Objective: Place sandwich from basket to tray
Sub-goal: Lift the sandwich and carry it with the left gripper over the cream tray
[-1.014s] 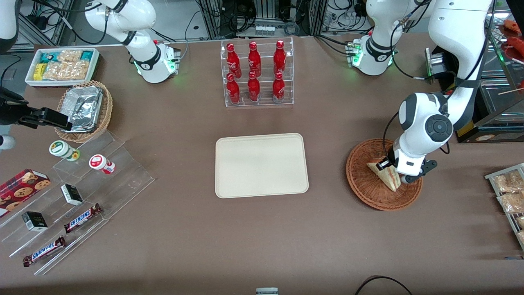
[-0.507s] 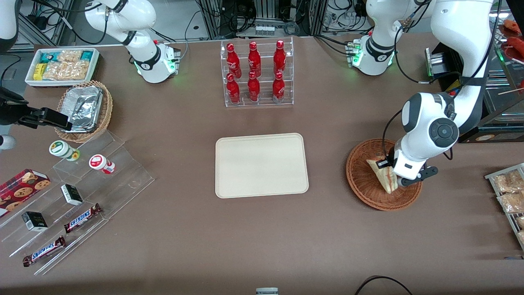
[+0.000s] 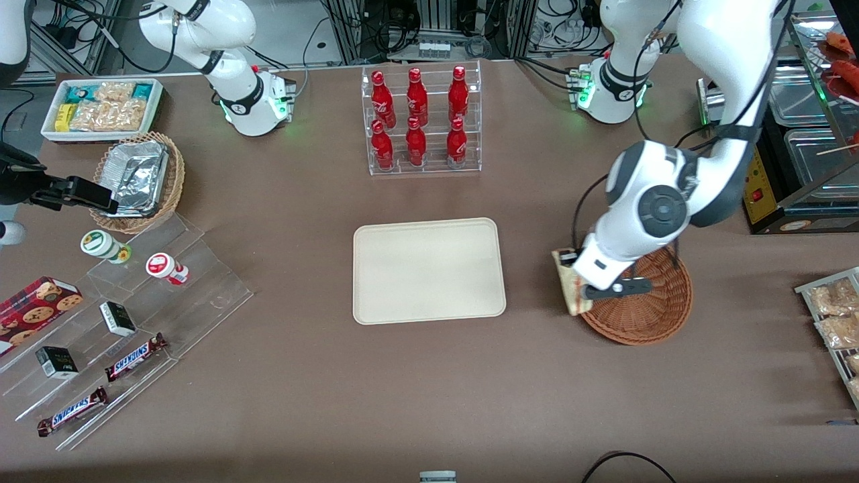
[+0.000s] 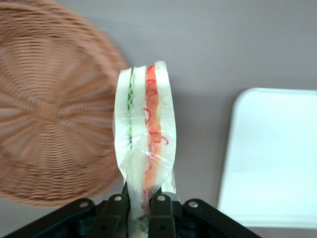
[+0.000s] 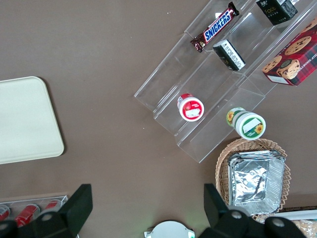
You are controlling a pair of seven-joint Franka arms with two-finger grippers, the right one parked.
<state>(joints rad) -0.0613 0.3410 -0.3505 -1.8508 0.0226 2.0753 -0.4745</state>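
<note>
My left gripper (image 3: 578,282) is shut on the sandwich (image 3: 569,288), a wrapped wedge of white bread with green, red and yellow filling. It holds it in the air over the edge of the reddish-brown wicker basket (image 3: 647,308), on the side toward the tray. In the left wrist view the sandwich (image 4: 144,144) stands edge-on between the black fingers (image 4: 115,213), with the basket (image 4: 47,109) beside it and the tray (image 4: 272,153) on its other flank. The cream-beige tray (image 3: 428,270) lies bare at the table's middle. The basket holds nothing else.
A clear rack of red bottles (image 3: 421,121) stands farther from the front camera than the tray. Packets on a rack (image 3: 835,315) lie at the working arm's end. A tan basket with foil trays (image 3: 137,178), a white snack bin (image 3: 100,107) and clear snack steps (image 3: 127,322) lie toward the parked arm's end.
My left gripper has lifted the sandwich out of the basket's middle and carried it toward the tray, to the basket's edge. The basket and tray have not moved.
</note>
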